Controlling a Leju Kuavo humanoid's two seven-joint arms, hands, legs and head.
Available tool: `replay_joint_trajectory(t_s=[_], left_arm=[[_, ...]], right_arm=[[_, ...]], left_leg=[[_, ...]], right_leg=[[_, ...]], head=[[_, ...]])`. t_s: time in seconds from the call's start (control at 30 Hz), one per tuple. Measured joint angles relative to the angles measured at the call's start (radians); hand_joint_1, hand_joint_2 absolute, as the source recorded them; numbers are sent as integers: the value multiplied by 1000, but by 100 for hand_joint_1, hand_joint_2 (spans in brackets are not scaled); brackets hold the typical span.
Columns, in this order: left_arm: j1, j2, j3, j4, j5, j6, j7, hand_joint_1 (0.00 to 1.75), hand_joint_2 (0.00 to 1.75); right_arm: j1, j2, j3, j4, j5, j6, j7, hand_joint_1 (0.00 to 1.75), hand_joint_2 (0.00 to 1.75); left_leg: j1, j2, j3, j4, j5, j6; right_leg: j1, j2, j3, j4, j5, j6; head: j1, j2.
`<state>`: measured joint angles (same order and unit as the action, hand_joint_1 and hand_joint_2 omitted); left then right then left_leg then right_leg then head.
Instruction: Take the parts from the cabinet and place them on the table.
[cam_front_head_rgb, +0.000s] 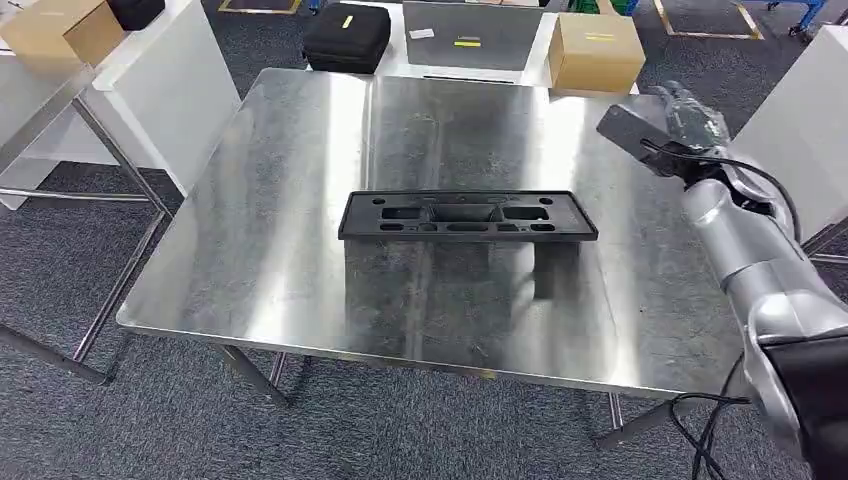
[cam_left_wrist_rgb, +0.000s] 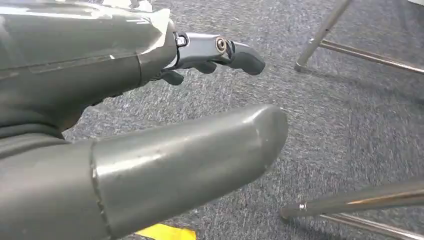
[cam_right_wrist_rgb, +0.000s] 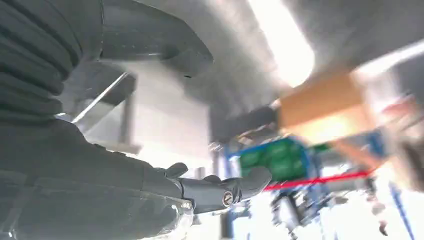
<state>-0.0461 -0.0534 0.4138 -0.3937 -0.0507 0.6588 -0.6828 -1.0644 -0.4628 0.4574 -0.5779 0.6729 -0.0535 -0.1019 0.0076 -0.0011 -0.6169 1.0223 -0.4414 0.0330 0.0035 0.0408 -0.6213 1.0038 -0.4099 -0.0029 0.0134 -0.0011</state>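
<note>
Right hand (cam_front_head_rgb: 668, 118) raised over the table's (cam_front_head_rgb: 250, 200) far right corner, fingers spread, holding nothing.

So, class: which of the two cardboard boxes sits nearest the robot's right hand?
The cardboard box just beyond the steel table's far right corner, close to the right hand; the other sits far left.

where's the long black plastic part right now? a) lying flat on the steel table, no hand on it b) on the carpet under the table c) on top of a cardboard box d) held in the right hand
a: the long black part lies flat near the middle of the steel table, and the right hand is raised off by the table's right side, holding nothing.
</note>
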Motion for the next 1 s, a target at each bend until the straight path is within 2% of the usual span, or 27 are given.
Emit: replay_joint_trajectory(t_s=[0.27,0.47,0.7,1.0], left_arm=[[7,-10,38,-2,10,-5,0,0,0],[9,-21,55,-2,12,-5,0,0,0],[9,-26,58,-2,12,-5,0,0,0],[9,-29,63,-2,12,-6,0,0,0]], right_arm=[[77,-156,-86,10,-21,-75,-16,0,175],[136,-227,-132,10,-27,-83,-21,0,175],[155,-253,-143,10,-27,-84,-21,0,175],[161,-262,-145,10,-27,-84,-22,0,175]], left_leg=[[0,-2,-2,0,-1,2],[0,-1,-4,0,-2,3],[0,-2,-4,0,0,4],[1,-2,-4,0,0,4]], right_leg=[[0,-2,-1,0,0,0],[-1,-1,-2,0,0,0],[0,-1,-2,0,0,0],[0,-1,-2,0,0,0]], head=[[0,0],[0,0],[0,0],[0,0]])
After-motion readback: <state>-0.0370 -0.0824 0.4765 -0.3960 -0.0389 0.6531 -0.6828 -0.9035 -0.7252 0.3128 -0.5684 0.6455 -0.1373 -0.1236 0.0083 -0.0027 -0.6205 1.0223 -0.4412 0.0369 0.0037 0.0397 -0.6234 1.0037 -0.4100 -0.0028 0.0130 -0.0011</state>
